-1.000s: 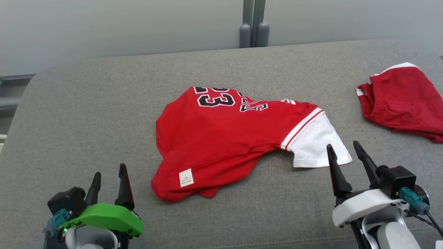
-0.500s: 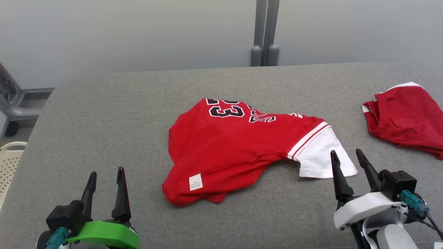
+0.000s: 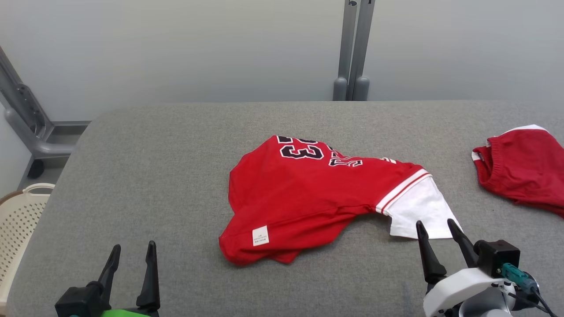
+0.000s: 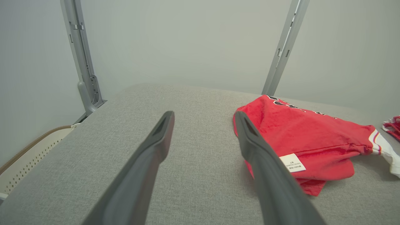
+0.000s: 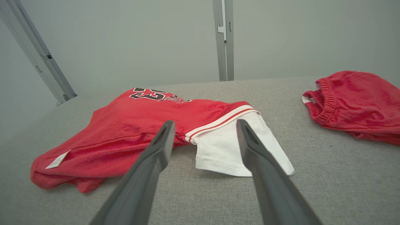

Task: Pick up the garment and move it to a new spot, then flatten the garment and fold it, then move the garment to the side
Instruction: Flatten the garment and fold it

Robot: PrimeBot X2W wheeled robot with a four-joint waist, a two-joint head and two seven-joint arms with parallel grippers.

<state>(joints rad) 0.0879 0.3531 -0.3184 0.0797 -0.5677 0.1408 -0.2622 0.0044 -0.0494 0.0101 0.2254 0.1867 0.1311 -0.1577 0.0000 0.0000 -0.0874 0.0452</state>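
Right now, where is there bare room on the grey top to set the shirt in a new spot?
Widest bare patch: the grey top between the basket side and the shirt, ahead of the left gripper. A narrower strip lies between the white sleeve and the shorts. Crowded: at the sleeve, beside the right gripper.

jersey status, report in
Left claw open, empty. Right claw open, near white sleeve. Jersey crumpled, not gripped. Red shorts off right, apart.

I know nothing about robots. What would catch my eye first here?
A crumpled red jersey with a white sleeve lies in the middle of the grey surface. A second red garment sits off to the right. The left gripper and right gripper hover open at the near edge.
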